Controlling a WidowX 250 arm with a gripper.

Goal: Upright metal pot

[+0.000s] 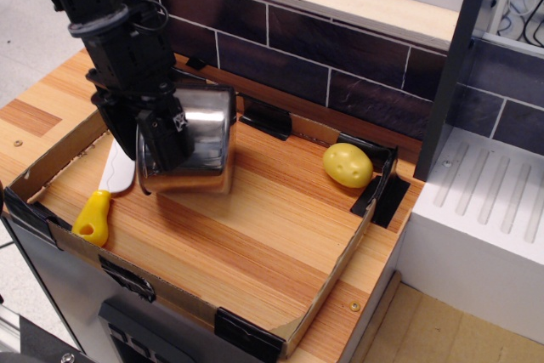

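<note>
The metal pot point(201, 144) is shiny steel and rests tilted on its side on the wooden board at the left of the cardboard tray point(327, 288). Its open mouth faces left, towards the arm. My black gripper point(146, 144) comes down from the upper left and closes over the pot's left rim, one finger point(166, 135) outside in front and the other hidden behind or inside. The pot's side handles are not visible.
A yellow potato toy point(347, 165) lies at the tray's right side. A toy knife with a yellow handle point(93, 217) and white blade lies left of the pot. A dark tiled wall point(340, 57) runs behind, and a white ribbed unit point(484, 201) stands to the right.
</note>
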